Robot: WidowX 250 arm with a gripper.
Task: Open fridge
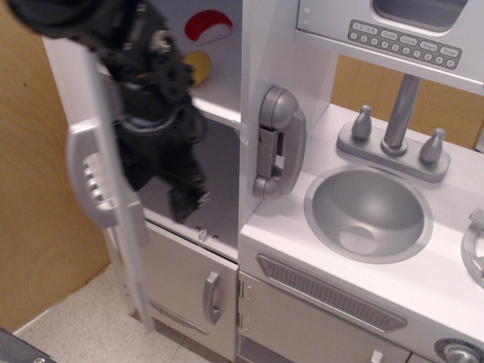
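Observation:
The fridge door [113, 227] stands swung out to the left and shows nearly edge-on, with its curved silver handle [88, 180] on the outer side. The fridge's inside [219, 162] is exposed, with a white shelf [221, 100] bearing a yellow item [199, 65] and a red item [209, 23] above it. My black gripper [162, 189] hangs in the opening just right of the door's inner face. Its fingers are apart and hold nothing. I cannot tell whether it touches the door. My arm hides the upper part of the door.
A smaller plain door with a short handle [212, 296] sits below the fridge. A grey toy phone [276, 144] hangs on the side wall. The sink [368, 213], faucet [398, 113] and microwave keypad [404, 42] are to the right. A wooden panel [34, 227] stands left.

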